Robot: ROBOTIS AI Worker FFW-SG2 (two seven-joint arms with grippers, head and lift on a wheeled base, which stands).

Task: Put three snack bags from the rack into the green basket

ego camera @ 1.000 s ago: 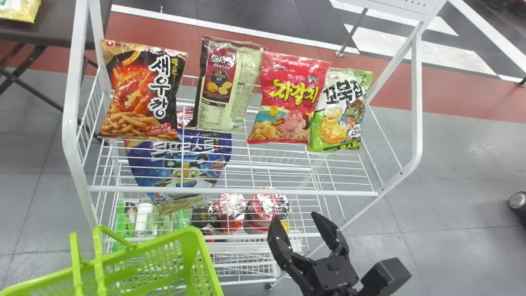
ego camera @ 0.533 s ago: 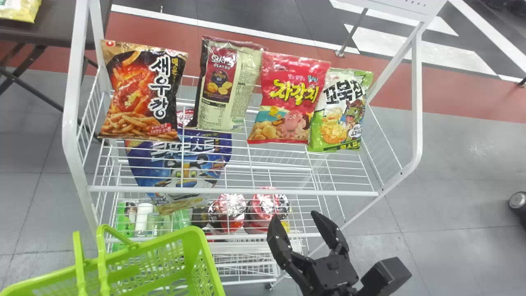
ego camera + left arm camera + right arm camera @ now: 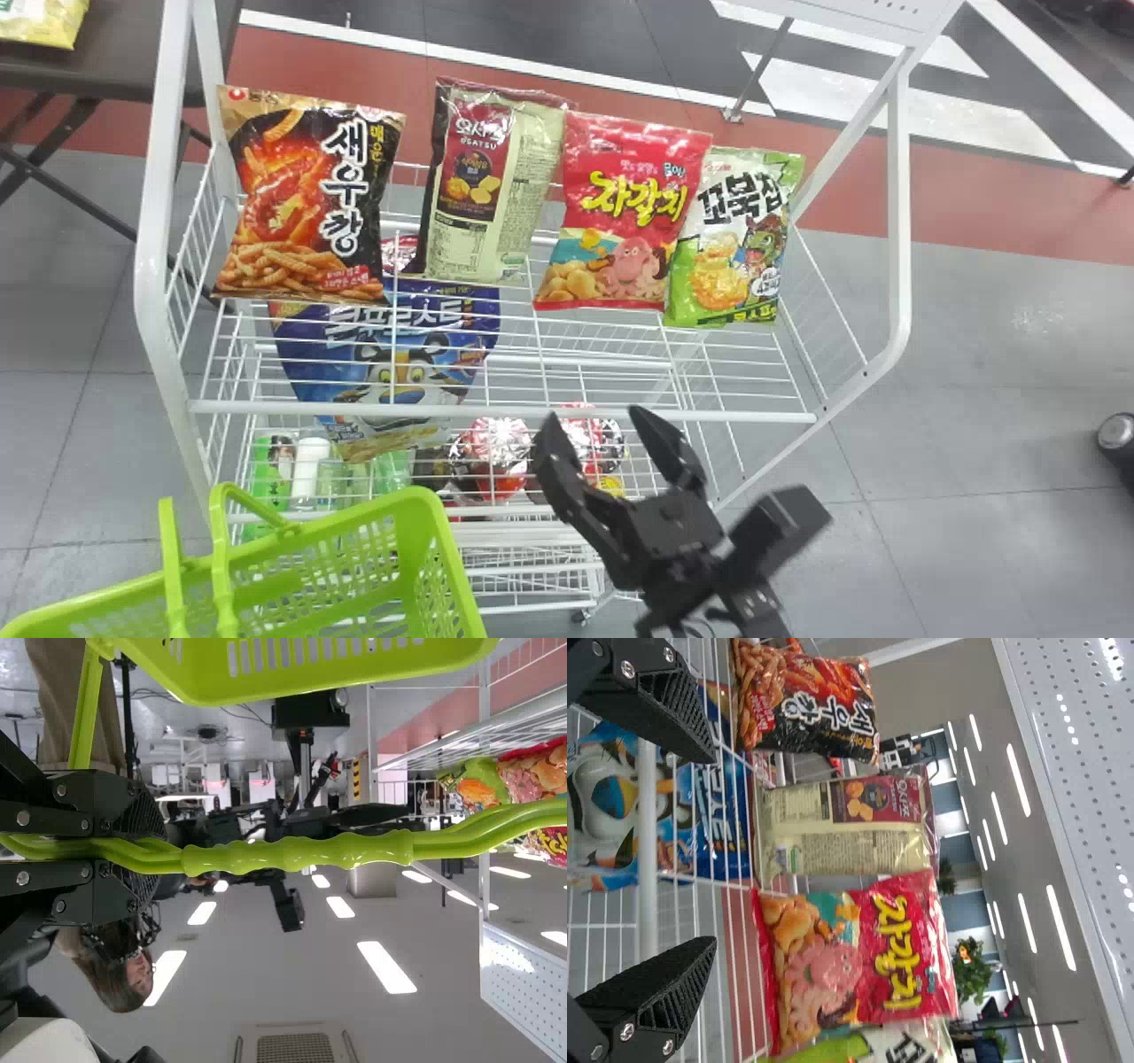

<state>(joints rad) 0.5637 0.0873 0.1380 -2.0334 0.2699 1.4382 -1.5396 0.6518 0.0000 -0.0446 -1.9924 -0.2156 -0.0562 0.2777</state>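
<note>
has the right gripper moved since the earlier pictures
Yes: in the head view, the right gripper has moved up and left; its fingertips, earlier below the rack's front rail, now overlap it.

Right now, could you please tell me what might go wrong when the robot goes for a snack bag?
The right gripper might catch its spread fingers on the shelf's front rail. Gripping the red bag could disturb the green-and-white bag right beside it. The green basket, held by its handle in the left gripper, might tilt when a bag drops in.
</note>
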